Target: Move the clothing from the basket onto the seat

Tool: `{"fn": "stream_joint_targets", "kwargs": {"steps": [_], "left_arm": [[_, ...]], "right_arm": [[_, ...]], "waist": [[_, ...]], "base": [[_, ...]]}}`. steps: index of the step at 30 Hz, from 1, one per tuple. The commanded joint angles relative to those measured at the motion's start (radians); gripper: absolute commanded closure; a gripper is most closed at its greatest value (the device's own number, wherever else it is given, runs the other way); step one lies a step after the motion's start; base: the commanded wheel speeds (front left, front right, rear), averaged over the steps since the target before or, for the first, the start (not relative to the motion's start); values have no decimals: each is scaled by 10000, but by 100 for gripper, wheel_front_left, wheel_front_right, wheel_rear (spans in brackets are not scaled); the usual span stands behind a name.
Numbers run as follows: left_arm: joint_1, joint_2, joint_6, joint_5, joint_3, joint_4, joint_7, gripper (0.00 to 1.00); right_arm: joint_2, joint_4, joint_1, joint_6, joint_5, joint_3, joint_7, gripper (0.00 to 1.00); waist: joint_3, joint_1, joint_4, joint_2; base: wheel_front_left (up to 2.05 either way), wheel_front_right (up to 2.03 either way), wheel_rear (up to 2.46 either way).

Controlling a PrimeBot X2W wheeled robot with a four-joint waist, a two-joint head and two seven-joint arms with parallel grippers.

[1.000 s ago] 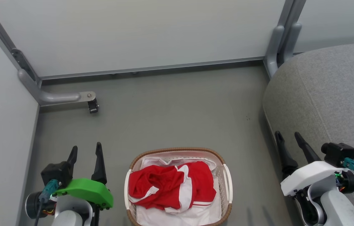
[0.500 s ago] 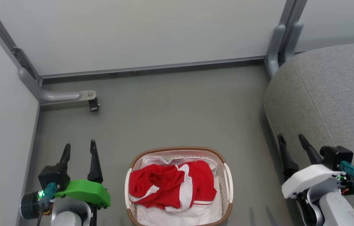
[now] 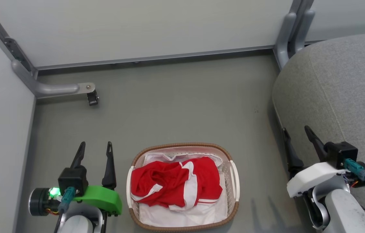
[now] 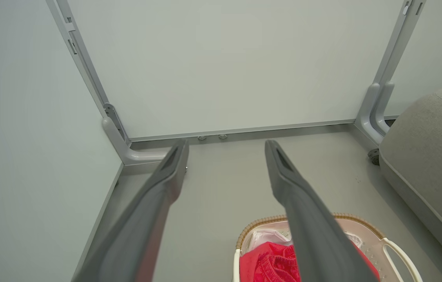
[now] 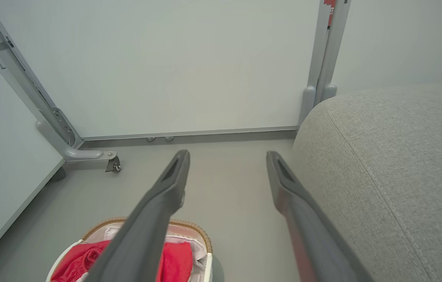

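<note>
- Left pincer (image 3: pixel 95 147) and right pincer (image 3: pixel 295 132): both spread wide, holding nothing, flanking the basket (image 3: pixel 182 145).
- Clothing (image 3: pixel 169 184) lies crumpled in the basket, atop a white cloth (image 3: pixel 185 216).
- Likely light, soft, floppy; pinch a raised red fold near the middle.

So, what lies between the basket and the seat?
Just bare grey floor: in the head view nothing sits between the basket and the seat.

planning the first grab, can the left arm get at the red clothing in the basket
Probably yes: the left end effector is open beside the basket, and the clothing lies uncovered on top.
</note>
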Motion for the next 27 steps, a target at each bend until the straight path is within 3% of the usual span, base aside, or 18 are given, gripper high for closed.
{"fn": "stream_joint_targets", "kwargs": {"steps": [1,11,16,27], "left_arm": [[-231,-45,-60,239,-62,52,-82,0],[-1128,-297,-432,963,-485,985,-265,0],[-1810,-384,-1108,667,-769,2037,-350,0],[-3322,-426,-1522,695,-1695,3518,-370,0]], "right_arm": [[-53,-65,-219,-3,-173,64,-91,0],[-212,-306,-986,-3,-404,376,-278,0],[-351,-393,-1392,-3,-56,768,-365,0],[-461,-934,-2073,-5,517,1510,-382,0]], "waist": [[313,0,-150,-1],[1851,0,-664,-1],[2779,0,-926,-1],[4422,0,-1338,-1]], "base": [[0,0,0],[0,0,0],[0,0,0],[0,0,0]]}}
